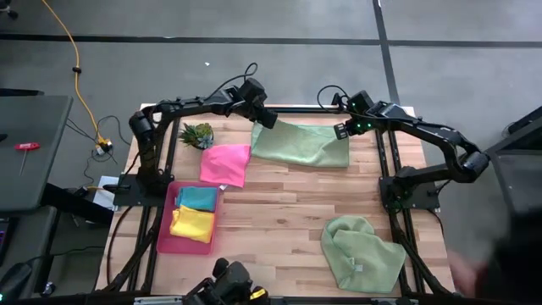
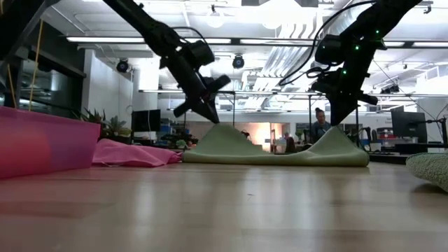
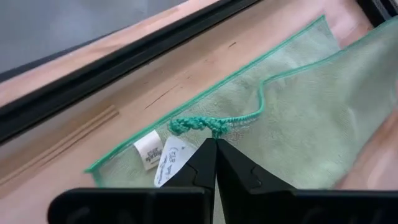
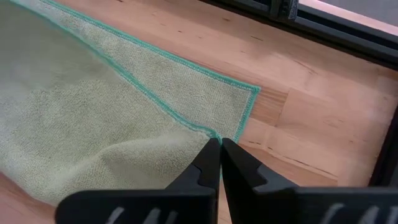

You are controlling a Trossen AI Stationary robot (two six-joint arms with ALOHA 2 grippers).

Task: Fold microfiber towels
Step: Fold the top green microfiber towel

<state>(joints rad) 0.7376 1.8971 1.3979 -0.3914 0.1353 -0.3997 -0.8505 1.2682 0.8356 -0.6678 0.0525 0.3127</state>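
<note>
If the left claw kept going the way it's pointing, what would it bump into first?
Probably the towel's lower layer on the table. The left gripper points down, already shut on the pale green towel, with the towel's lower layer showing beneath the lifted edge.

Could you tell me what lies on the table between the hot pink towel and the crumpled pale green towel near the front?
Nothing: in the high view, only bare wooden table separates the hot pink towel from the crumpled pale green towel.

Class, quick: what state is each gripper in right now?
Left gripper: shut on the far pale green microfiber towel.
Right gripper: shut on the same towel's other corner.
</note>
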